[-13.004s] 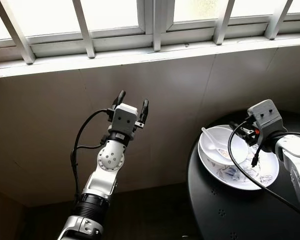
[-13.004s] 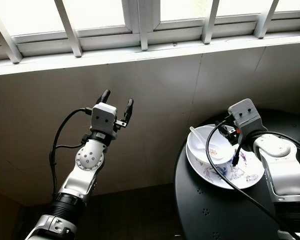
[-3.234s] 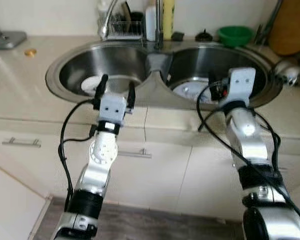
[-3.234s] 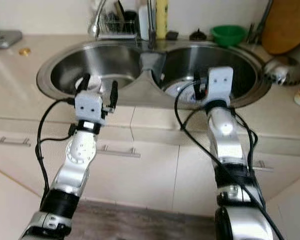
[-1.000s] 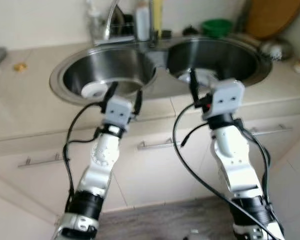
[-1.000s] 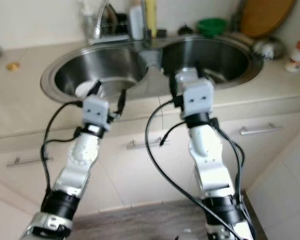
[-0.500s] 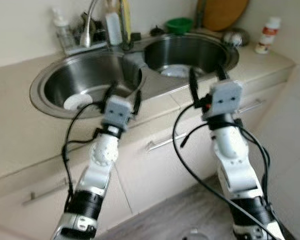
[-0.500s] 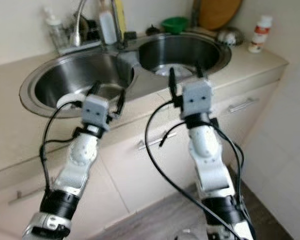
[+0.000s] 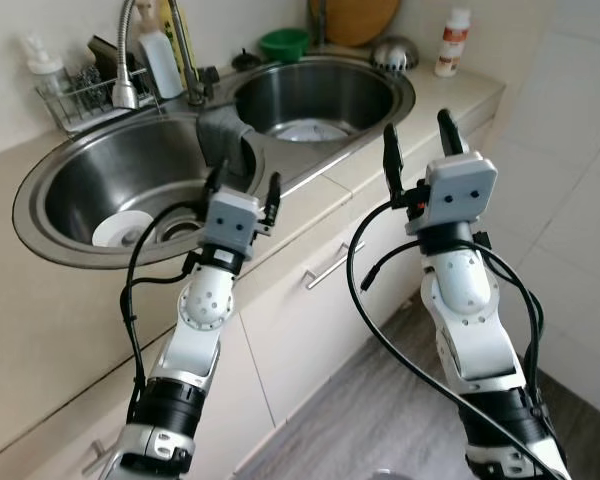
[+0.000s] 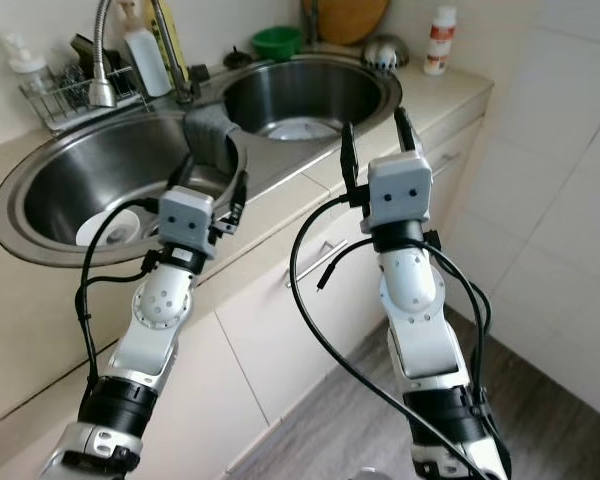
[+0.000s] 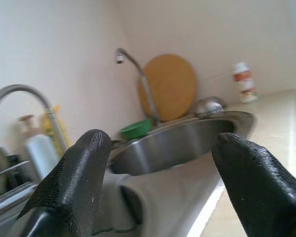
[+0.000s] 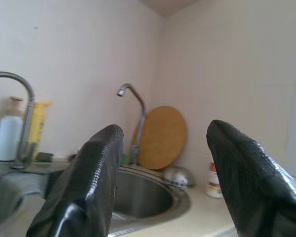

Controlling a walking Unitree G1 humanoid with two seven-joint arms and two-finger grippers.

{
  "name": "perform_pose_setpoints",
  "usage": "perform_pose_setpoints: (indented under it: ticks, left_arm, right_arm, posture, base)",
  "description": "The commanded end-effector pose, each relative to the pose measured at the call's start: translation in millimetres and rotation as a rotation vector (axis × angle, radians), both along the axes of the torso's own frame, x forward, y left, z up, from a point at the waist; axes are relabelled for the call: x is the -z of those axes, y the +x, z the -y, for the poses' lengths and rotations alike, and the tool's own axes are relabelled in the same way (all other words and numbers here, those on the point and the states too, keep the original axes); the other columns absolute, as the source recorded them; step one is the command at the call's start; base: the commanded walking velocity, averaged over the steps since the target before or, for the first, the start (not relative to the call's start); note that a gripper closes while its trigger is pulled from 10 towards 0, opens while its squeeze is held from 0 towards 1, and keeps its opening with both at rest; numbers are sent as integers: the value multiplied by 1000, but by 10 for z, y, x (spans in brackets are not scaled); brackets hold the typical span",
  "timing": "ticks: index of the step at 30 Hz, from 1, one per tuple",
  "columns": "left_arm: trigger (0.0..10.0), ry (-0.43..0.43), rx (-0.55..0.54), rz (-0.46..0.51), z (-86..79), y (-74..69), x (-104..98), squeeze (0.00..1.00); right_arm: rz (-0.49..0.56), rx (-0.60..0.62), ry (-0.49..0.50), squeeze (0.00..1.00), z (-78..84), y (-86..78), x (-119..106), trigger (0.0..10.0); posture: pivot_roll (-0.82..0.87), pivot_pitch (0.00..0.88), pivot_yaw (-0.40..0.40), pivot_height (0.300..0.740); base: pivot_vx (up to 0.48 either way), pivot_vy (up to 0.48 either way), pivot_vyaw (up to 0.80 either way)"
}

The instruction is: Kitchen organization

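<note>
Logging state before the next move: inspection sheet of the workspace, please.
Surface: beige countertop with a double steel sink.
Job's things: white dish in the near basin; white plate in the far basin.
Clutter: green bowl, round wooden board, white bottle, wire rack, grey cloth on the divider.
Grippers: left gripper and right gripper both open, empty, raised before the counter.
Cables: black cables loop off both wrists.
Surroundings: cabinet drawers, wood floor, tiled wall.

Home kitchen: double steel sink [image 9: 310, 140], faucet [image 9: 130, 60], cabinets [image 9: 310, 300].
</note>
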State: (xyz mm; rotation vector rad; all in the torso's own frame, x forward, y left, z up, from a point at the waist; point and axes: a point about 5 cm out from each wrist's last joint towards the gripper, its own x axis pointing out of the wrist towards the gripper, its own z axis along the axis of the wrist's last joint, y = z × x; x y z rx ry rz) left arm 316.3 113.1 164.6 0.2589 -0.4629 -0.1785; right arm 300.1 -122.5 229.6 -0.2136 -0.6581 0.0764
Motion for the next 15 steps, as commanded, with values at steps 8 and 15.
perform_pose_setpoints:
  ticks: [8,15]
  left_arm:
    - [10000,-20,35,33,81,-23,-50,0]
    - [10000,-6,33,21,90,-17,-30,0]
  right_arm:
    - [39,56,-29,0,71,-14,-48,10000]
    - [40,75,-37,0,81,-4,-45,10000]
  posture:
    - [-195,0,68,740]
    - [-195,0,67,740]
  base:
    - [0,-60,0]
    - [0,0,0]
